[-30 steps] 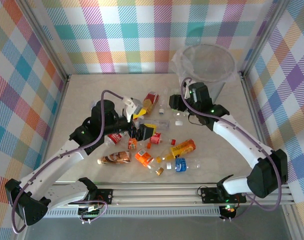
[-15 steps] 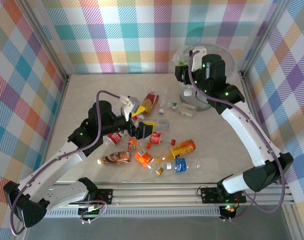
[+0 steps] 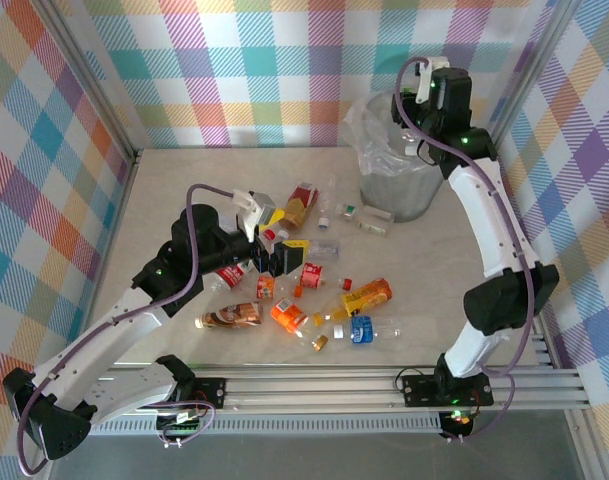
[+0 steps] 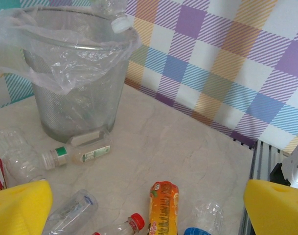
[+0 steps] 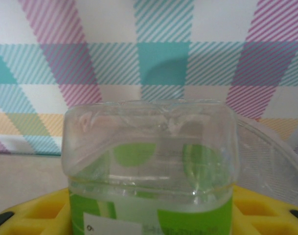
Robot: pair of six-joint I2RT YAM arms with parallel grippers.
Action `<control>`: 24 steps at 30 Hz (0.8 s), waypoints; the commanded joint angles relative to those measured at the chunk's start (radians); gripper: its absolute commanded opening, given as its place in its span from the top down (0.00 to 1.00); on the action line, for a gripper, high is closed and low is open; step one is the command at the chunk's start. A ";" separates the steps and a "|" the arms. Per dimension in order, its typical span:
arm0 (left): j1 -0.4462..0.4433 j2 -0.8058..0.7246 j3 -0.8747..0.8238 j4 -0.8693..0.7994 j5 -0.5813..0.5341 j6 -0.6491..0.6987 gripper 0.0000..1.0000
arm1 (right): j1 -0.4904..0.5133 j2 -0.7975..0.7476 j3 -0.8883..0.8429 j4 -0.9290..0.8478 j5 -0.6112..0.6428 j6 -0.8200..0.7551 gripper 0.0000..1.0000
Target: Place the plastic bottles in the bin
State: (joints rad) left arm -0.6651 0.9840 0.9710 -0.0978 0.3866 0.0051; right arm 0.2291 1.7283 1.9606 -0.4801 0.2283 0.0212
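A clear green-labelled bottle (image 5: pixel 149 147) is clamped between the yellow pads (image 5: pixel 31 215) of the right gripper (image 5: pixel 149 220). The jaws are drawn narrow around its body, and one end stands out past the fingertips. It is carried high so that the bin (image 3: pixel 399 190) lies below the jaws. In the left wrist view a white cap (image 4: pixel 120 22), apparently its own, is seen over the bagged rim, which suggests it is positioned for a drop.

The left gripper (image 4: pixel 148 208) is held with jaws wide and nothing between them, above the bottles lying on the table (image 4: pixel 188 147), probably in readiness for a pick. An orange bottle (image 4: pixel 163 203) lies ahead between the pads. A green-capped bottle (image 4: pixel 80 152) lies farther beyond them, against the bin's foot.
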 commanded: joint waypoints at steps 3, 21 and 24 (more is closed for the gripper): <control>-0.001 -0.005 -0.011 0.027 -0.012 0.029 0.00 | -0.037 0.076 0.073 -0.049 -0.020 -0.053 0.47; -0.001 0.025 0.014 -0.015 -0.008 0.044 0.00 | -0.154 0.325 0.292 -0.340 -0.194 0.074 0.49; 0.000 0.033 0.025 -0.030 -0.005 0.041 0.00 | -0.165 0.367 0.335 -0.396 -0.225 0.091 0.48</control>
State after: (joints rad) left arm -0.6651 1.0107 0.9710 -0.1062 0.3798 0.0349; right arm 0.0738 2.0663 2.2398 -0.7967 0.0547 0.0719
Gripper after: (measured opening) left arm 0.997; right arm 0.519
